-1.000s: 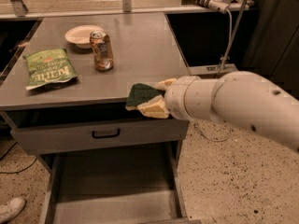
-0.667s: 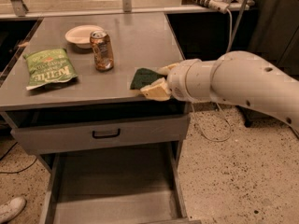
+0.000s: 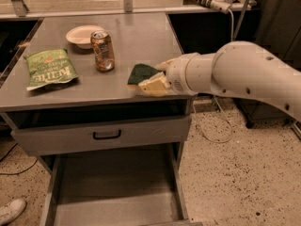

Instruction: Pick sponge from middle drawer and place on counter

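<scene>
Sponge (image 3: 142, 73) rides in the jaws of a robot arm (image 3: 244, 74), low over the table (image 3: 136, 36) near its front right corner. The jaws reach in across the table's right edge and are closed on the sponge, dark green face up. It cannot be told whether the sponge already touches the surface. Below, the drawer (image 3: 117, 187) stands pulled out with no sponge on its floor, so the pick looks done and only the setting-down remains. The spot seems chosen as the nearest open patch, well apart from the can (image 3: 102, 51), the bowl (image 3: 83, 34) behind it and the chip bag (image 3: 49, 69) by the left edge. Letting go this near the front edge could send the sponge off the table.
</scene>
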Controlling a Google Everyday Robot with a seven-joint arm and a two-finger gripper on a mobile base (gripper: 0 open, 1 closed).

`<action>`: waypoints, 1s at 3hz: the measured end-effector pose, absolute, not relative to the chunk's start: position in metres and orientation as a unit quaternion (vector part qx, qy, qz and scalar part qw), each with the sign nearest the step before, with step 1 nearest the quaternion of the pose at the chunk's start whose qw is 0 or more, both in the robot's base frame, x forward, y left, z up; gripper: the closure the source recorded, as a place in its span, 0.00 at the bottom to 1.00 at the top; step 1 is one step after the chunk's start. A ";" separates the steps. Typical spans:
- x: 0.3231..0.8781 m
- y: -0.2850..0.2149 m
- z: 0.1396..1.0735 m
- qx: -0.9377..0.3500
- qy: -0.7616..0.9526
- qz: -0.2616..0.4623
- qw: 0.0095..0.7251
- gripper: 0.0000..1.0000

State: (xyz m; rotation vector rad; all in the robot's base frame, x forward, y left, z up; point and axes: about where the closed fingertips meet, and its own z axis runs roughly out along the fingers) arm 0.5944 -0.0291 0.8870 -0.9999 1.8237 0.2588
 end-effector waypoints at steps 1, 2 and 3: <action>0.611 -0.016 0.896 -0.418 0.748 0.128 0.499 1.00; 0.625 -0.007 0.899 -0.421 0.745 0.147 0.496 1.00; 0.640 -0.004 0.890 -0.416 0.749 0.171 0.486 1.00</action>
